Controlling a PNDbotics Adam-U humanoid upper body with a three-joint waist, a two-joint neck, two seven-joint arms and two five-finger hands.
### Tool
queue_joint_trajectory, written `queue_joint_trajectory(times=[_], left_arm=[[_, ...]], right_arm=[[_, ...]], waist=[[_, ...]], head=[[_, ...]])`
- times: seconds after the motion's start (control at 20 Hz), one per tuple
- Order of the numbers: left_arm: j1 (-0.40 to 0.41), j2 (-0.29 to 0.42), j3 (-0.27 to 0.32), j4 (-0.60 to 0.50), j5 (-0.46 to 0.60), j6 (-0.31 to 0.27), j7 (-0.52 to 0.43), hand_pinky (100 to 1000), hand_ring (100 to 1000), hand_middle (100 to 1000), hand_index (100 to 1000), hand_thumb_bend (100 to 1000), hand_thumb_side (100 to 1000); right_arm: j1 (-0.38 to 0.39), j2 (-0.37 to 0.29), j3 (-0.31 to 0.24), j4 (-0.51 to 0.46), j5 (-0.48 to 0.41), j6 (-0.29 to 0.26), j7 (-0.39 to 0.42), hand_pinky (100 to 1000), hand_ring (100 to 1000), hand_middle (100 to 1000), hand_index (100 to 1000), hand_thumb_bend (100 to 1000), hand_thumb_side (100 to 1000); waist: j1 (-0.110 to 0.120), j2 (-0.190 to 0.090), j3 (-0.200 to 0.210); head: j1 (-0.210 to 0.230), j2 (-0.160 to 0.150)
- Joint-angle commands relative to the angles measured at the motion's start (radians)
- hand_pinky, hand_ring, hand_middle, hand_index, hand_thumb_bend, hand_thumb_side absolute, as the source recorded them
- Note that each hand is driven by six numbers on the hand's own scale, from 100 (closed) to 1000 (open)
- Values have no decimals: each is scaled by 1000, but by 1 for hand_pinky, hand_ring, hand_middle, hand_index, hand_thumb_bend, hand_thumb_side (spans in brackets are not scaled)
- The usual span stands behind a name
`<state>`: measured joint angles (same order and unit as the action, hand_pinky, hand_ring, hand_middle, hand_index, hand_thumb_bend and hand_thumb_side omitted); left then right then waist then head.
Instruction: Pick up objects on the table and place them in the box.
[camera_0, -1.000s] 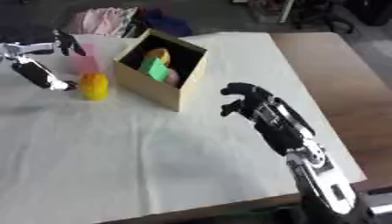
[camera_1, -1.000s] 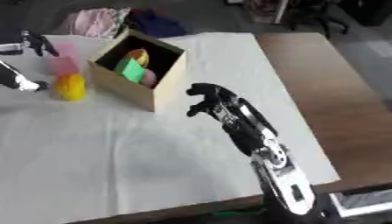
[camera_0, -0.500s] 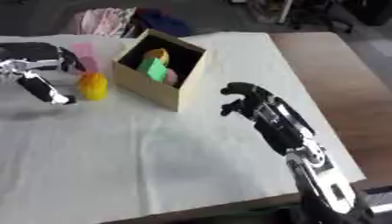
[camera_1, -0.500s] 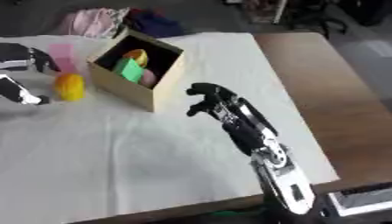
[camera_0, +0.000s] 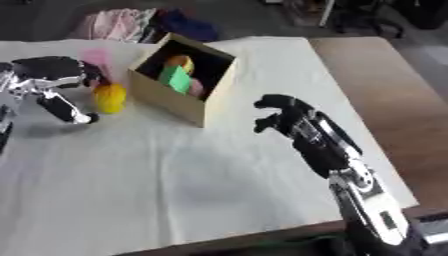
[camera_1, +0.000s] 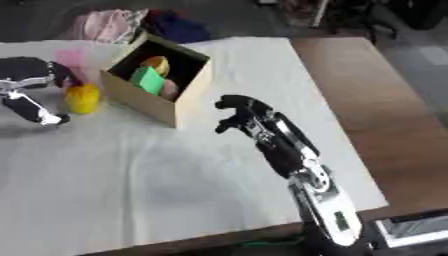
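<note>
The left hand (camera_0: 54, 75) has come down beside the yellow object (camera_0: 110, 97), fingers curled, holding nothing. The object lies just right of it, near the box (camera_0: 179, 102). The right hand (camera_0: 284, 114) hovers curled and empty.

White-clothed wooden table (camera_0: 376, 75), dark floor (camera_0: 262, 20), heaped fabric (camera_0: 118, 22) behind.

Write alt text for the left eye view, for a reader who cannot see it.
A robot's left hand hovers beside a yellow object on a white-covered table, next to an open cardboard box already holding a green block and other colourful items. Its right hand, fingers curled and empty, hangs over the cloth right of the box.
</note>
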<state>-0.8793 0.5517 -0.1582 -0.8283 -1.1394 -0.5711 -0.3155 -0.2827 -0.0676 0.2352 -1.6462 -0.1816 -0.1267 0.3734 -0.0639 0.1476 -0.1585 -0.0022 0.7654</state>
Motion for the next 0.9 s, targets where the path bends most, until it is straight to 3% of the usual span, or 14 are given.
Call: queue_joint_trajectory(times=[0.05, 0.45, 0.65, 0.9], left_arm=[[-12, 6, 12, 9, -45, 18, 64, 784, 701, 787, 887, 440, 400], [-11, 2, 24, 31, -94, 69, 214, 775, 680, 771, 871, 421, 365], [-5, -6, 22, 49, -96, 55, 229, 729, 601, 669, 789, 357, 353], [-4, -8, 23, 56, -99, 47, 235, 729, 601, 669, 789, 357, 353]], right_arm=[[-16, -8, -1, -12, 0, -2, 3, 840, 632, 790, 847, 100, 685], [-16, -7, -1, -12, 0, -2, 2, 839, 631, 790, 847, 100, 685], [-17, -7, -2, -12, 1, -2, 0, 839, 631, 789, 847, 100, 685], [-17, -7, -2, -12, 1, -2, 0, 839, 631, 789, 847, 100, 685]], waist=[[-1, -17, -2], [-1, -16, -3], [-2, -16, -4], [-2, -16, -4]], head=[[-1, 5], [-2, 5], [-2, 5], [-2, 5]])
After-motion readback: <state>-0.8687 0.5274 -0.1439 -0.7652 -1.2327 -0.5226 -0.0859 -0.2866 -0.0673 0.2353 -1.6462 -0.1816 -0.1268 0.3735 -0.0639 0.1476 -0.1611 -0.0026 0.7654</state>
